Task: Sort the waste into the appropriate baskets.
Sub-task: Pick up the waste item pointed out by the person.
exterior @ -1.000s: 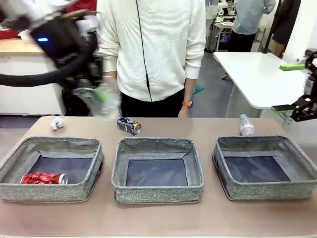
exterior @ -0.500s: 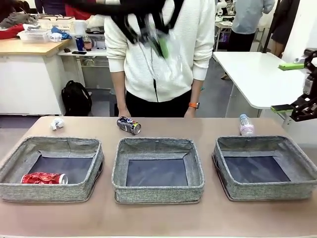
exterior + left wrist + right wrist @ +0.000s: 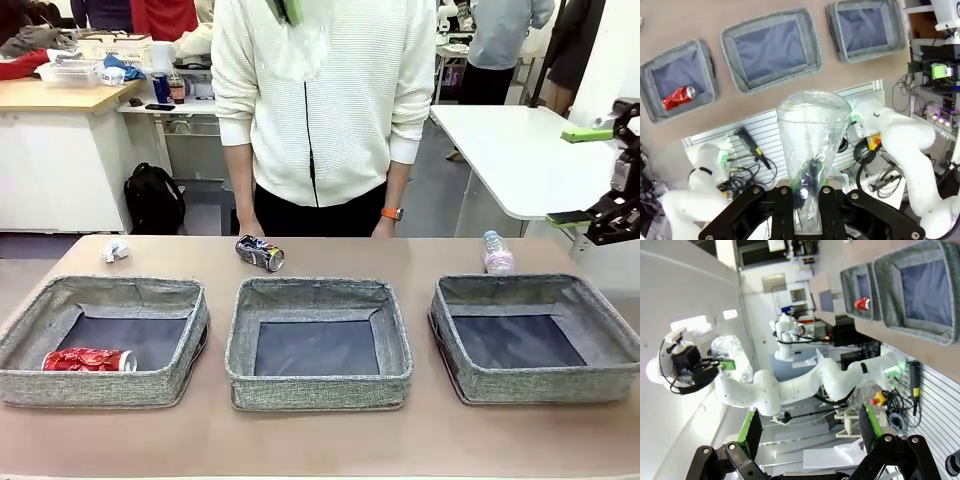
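In the left wrist view, high above the table, my left gripper is shut on a clear label-free plastic bottle. Far below lie three grey baskets. A dented red can lies in the left basket. The middle basket and the right basket hold nothing. A dark blue can, a small pink-labelled bottle and a white paper wad lie on the table behind the baskets. My right gripper hangs open at the right edge, its fingers apart in its own view.
A person in a white sweater stands at the table's far edge, hands down by the blue can. A white side table stands behind my right gripper. My left arm rises tall in the right wrist view.
My left arm has swung from the far left up and to the right with the clear bottle, rising past the front view's top edge. The right arm has not moved.
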Available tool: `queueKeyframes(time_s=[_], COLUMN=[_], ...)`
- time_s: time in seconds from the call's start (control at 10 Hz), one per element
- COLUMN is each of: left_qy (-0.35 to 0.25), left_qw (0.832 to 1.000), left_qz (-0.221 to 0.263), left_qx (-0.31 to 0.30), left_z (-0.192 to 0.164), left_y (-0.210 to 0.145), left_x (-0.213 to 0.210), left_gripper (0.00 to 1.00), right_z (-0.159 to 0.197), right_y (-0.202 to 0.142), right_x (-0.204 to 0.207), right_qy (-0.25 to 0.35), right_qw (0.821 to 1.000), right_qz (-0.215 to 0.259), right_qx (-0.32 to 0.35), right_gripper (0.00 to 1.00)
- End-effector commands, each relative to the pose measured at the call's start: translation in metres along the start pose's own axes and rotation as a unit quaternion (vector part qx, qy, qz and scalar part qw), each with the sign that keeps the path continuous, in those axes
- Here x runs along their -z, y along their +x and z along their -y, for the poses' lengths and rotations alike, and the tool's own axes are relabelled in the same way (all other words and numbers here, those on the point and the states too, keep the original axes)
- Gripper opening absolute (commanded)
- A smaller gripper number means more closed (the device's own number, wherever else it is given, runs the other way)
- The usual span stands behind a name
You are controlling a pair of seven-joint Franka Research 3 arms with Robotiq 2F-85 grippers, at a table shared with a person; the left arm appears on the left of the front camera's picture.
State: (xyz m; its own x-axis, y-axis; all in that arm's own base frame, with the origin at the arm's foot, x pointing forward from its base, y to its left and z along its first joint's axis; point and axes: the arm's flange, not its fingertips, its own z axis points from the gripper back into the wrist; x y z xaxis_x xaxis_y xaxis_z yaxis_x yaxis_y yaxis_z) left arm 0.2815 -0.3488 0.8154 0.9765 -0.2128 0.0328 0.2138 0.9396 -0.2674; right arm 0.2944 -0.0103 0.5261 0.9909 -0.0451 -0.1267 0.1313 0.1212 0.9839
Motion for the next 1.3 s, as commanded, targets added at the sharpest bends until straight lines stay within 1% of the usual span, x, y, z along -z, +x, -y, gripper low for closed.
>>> queueKeyframes(time_s=[0.0,0.1,0.2,0.3,0.5,0.6,0.7,1.2], left_qy=[0.004,0.0,-0.002,-0.011,-0.006,-0.002,-0.001,-0.001], left_qw=[1.0,1.0,1.0,0.999,0.998,0.997,0.999,0.999], left_qz=[0.008,0.0,-0.003,-0.027,-0.06,-0.077,-0.036,-0.036], left_qx=[-0.003,0.0,0.004,0.011,0.028,0.004,0.013,0.013], left_z=[-0.003,0.0,-0.001,0.003,0.009,0.008,0.01,0.01], left_y=[-0.003,0.0,0.001,0.005,0.019,0.028,0.015,0.015], left_x=[0.011,0.0,0.009,0.018,0.035,0.04,0.03,0.03], left_gripper=[0.04,0.04,0.04,0.04,0.04,0.04,0.04,0.04], right_z=[-0.006,-0.006,-0.006,-0.006,-0.006,-0.006,-0.006,-0.006], right_y=[-0.001,-0.001,-0.001,-0.001,-0.001,-0.001,-0.001,-0.001], right_x=[0.001,0.001,0.001,0.001,0.001,0.001,0.001,0.001], right_qy=[0.01,0.01,0.01,0.01,0.01,0.01,0.01,0.01], right_qw=[1.0,1.0,1.0,1.0,1.0,1.0,1.0,1.0], right_qz=[0.0,0.0,0.0,0.0,0.0,0.0,0.0,0.0], right_qx=[0.007,0.007,0.007,0.007,0.007,0.007,0.007,0.007], right_gripper=[1.0,1.0,1.0,1.0,1.0,1.0,1.0,1.0])
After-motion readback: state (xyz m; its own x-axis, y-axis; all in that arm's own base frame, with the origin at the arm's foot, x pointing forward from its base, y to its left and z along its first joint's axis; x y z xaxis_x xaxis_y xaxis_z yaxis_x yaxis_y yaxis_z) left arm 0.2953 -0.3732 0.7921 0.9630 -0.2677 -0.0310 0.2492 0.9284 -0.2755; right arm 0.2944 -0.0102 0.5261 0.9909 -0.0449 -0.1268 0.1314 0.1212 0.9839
